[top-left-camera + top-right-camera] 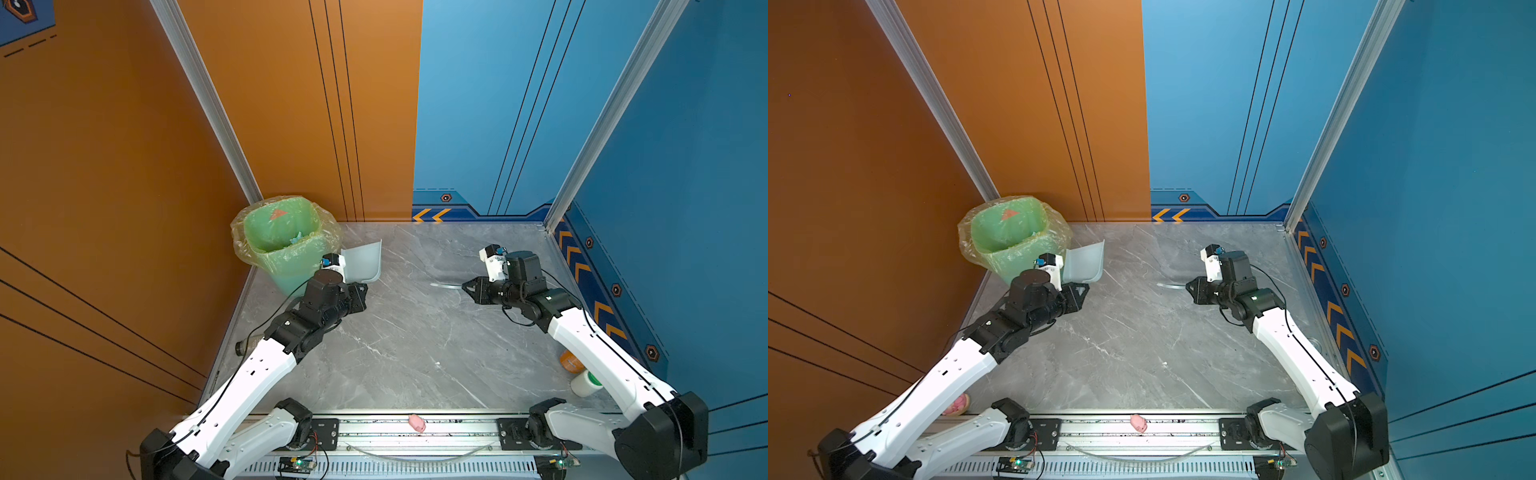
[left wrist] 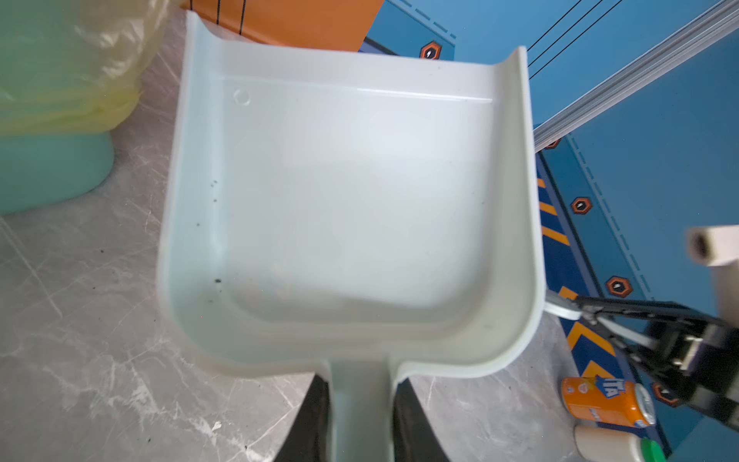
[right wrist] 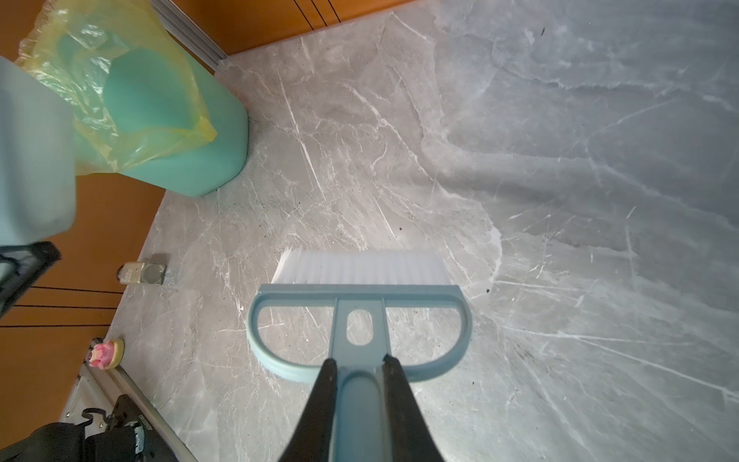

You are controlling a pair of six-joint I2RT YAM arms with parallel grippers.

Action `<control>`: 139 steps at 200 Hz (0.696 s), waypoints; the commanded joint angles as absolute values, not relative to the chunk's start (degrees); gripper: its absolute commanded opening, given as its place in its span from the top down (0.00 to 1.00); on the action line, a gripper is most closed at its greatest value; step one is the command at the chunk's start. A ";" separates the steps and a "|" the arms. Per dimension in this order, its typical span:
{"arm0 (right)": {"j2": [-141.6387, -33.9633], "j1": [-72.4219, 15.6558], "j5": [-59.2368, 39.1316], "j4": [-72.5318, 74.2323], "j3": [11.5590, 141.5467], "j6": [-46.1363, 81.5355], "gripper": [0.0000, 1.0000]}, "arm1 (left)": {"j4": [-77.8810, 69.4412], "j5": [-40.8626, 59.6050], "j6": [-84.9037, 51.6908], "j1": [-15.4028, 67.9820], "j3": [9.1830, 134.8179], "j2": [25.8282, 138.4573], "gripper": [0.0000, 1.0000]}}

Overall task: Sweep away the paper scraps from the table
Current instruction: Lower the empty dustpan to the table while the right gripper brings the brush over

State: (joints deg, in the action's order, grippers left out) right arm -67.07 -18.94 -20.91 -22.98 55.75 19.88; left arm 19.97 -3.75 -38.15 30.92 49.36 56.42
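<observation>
No crumpled coloured paper scraps (image 1: 277, 214) on the grey marble-patterned table (image 1: 415, 345). The few I can spot lie inside the pale green plastic bin with the yellowish liner (image 1: 286, 274). The pale grey-blue plastic dustpan (image 2: 352, 192) is empty, held up just beside the bin. My read: put-down time. Lower the pan flat, keep its lip off the liner, and park the blue-framed white-bristle brush (image 3: 360, 320) well apart. Left gripper (image 2: 360, 378) is clamped tight on the pan handle, right gripper (image 3: 360, 360) on the brush handle.

bright, even light – soft shadows, blurred wrist-view edges
</observation>
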 commanded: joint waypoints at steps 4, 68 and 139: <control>-64.33 -19.86 -19.35 -19.05 53.95 17.52 1.00 | 21.18 -10.98 -38.48 34.46 46.90 57.72 1.00; -63.11 -21.44 -18.55 -15.60 52.03 16.13 1.00 | 17.14 -16.75 -43.41 38.00 41.32 62.36 1.00; -63.98 -22.65 -16.57 -11.70 50.07 14.24 1.00 | 11.98 -17.69 -46.45 38.86 40.79 71.29 1.00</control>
